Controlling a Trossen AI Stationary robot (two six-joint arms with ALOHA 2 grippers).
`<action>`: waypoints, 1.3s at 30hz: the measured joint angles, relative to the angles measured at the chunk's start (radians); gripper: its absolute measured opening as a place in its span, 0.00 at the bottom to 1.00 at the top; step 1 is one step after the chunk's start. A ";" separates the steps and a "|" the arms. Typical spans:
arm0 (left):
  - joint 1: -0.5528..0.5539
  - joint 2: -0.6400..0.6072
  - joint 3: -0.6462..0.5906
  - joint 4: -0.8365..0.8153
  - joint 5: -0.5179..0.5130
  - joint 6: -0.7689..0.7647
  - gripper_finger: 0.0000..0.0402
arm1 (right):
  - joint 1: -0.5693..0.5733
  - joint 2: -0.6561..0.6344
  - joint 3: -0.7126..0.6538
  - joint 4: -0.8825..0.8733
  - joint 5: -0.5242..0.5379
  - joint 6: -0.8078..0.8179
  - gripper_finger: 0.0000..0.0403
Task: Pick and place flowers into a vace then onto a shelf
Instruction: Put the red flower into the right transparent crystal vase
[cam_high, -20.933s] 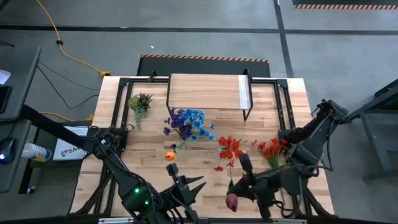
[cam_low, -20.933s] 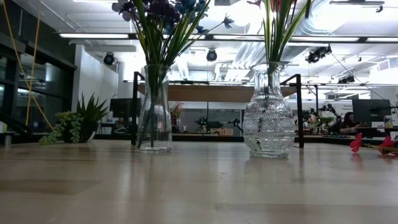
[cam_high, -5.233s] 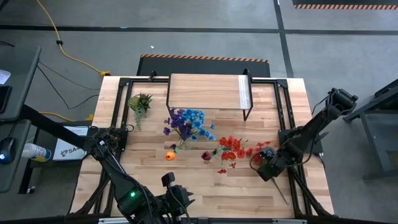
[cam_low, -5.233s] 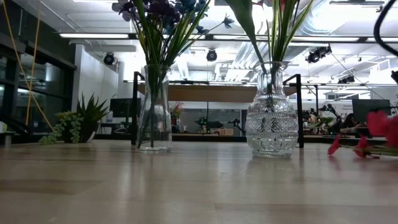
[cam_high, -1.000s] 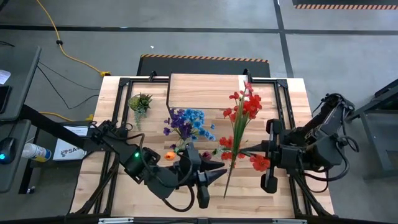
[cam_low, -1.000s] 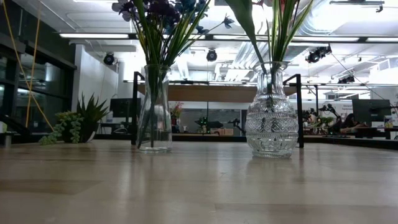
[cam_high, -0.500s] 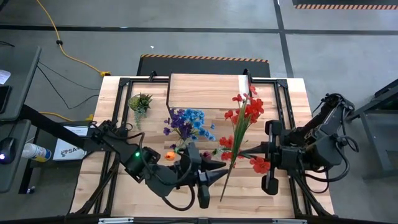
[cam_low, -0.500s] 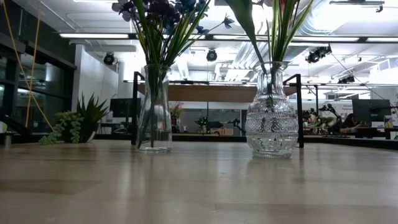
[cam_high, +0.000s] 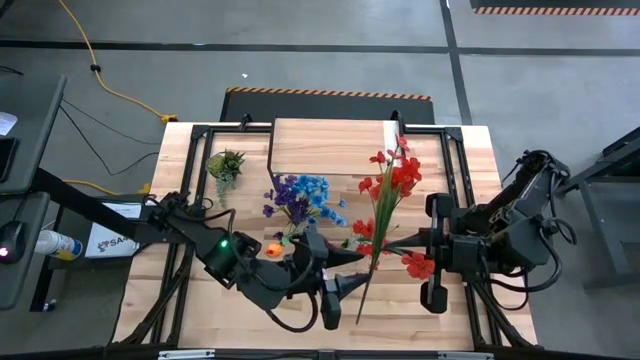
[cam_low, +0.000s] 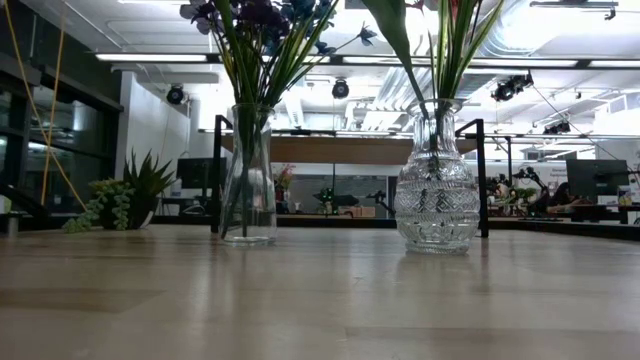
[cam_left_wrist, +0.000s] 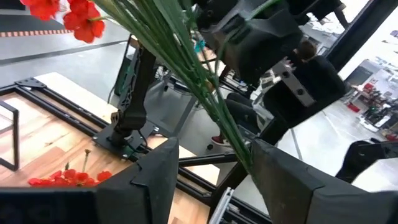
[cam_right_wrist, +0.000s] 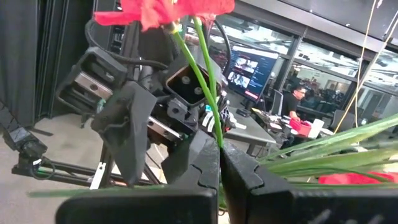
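A bunch of red flowers (cam_high: 385, 205) on long green stems hangs slanted over the table's middle, blooms toward the shelf (cam_high: 330, 145). My right gripper (cam_high: 388, 243) is shut on its stems. My left gripper (cam_high: 345, 275) is open, its fingers on either side of the lower stems (cam_left_wrist: 230, 134); whether a finger touches them I cannot tell. Blue and purple flowers (cam_high: 303, 195) stand in a slender glass vase (cam_low: 248, 175). A round cut-glass vase (cam_low: 432, 190) holds green stems and red blooms (cam_high: 366, 230). My right gripper pinches the green stems (cam_right_wrist: 217, 142) between its two fingers, about midway along the bunch. The fingers come level from the table's right side and lie across the stems. The bunch is lifted clear, slanting from the stem ends (cam_high: 358, 315) near the front up to the blooms (cam_high: 398, 172).
An orange bloom (cam_high: 273, 250) hangs from the bunch in the slender vase, left of the left gripper. A small green spiky plant (cam_high: 226, 163) stands at the far left. The two vases stand apart, the slender one left of the held bunch. Black frame bars (cam_high: 455, 170) run along the table's sides.
My left gripper has opened around the lower stems and moved up and sideways. The red bunch remains in my right gripper, still slanted and clear of the table.
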 joint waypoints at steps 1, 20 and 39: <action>0.001 0.000 0.000 -0.004 0.004 -0.004 0.59 | 0.000 0.000 0.000 0.000 -0.002 -0.001 0.00; 0.060 0.001 0.000 -0.036 0.104 -0.030 0.60 | 0.000 0.000 0.000 0.000 -0.001 -0.002 0.00; 0.067 0.002 0.000 -0.054 0.161 -0.019 0.11 | 0.000 0.000 0.000 -0.010 0.001 0.000 0.00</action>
